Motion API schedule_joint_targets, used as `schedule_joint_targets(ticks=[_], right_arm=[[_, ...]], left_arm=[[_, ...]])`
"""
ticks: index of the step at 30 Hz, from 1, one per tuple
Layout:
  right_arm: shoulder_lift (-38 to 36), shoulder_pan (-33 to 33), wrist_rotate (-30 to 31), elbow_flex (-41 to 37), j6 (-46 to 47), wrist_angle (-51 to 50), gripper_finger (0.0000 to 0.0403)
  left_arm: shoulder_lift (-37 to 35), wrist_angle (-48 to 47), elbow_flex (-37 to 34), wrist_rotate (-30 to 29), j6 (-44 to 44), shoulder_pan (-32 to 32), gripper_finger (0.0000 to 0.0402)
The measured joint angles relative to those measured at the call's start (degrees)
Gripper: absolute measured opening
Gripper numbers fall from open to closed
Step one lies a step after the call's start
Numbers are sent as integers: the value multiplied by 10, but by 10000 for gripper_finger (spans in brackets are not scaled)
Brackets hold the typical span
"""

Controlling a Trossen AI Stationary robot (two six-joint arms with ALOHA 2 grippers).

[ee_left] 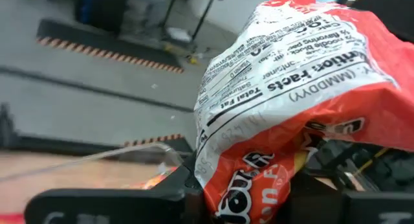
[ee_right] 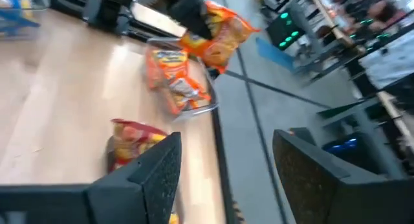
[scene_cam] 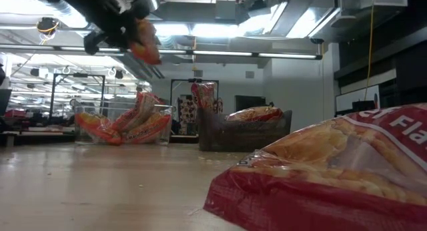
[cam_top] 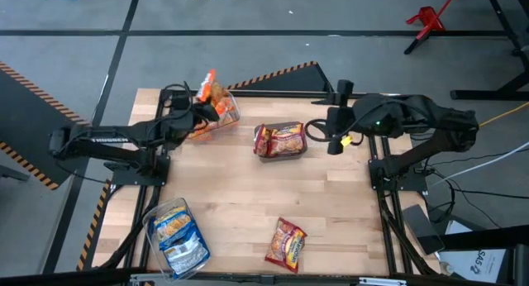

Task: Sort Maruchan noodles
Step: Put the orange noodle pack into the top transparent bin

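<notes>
The left gripper [cam_top: 201, 104], jaws clenched on an orange packet [cam_top: 208, 86], hangs over the far-left bin [cam_top: 229, 114]; next, release. The right gripper [cam_top: 331, 129] hovers, jaws released.

A pale wooden bench [cam_top: 240, 203] fills the middle of the high view. Directly on it stand three bins: one holding orange packets [cam_top: 216, 114] at upper left, one holding red packets [cam_top: 279, 140] near the centre, one holding blue-and-white packets [cam_top: 178, 236] at lower left. A loose red packet [cam_top: 286, 244] lies flat at lower centre.
</notes>
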Motion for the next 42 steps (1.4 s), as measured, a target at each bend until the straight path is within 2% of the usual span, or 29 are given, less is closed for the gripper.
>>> schedule_joint_targets(ticks=[4,8,10,13,16,19,26,36,42], right_arm=[[0,0,-12,0,31,-31,227],[5,0,-53,0,60,-74,227],[8,0,-61,-1,69,-93,227],[6,0,-62,-1,73,-112,227],[7,0,-62,-1,77,-125,227],[6,0,-62,-1,77,-127,227],[11,0,-85,-1,86,-123,227],[12,0,-86,-1,86,-124,227],[12,0,-86,-1,86,-124,227]], left_arm=[[-14,16,-30,24,-64,42,65],[-26,79,-108,83,-127,76,65],[-43,150,-160,128,-141,96,65],[-69,321,-239,186,-142,124,65],[-82,461,-299,196,-142,136,65],[-84,531,-327,174,-142,137,65],[-76,514,-331,174,-136,137,65],[-75,432,-331,154,-137,137,65],[-75,429,-331,148,-137,137,65]])
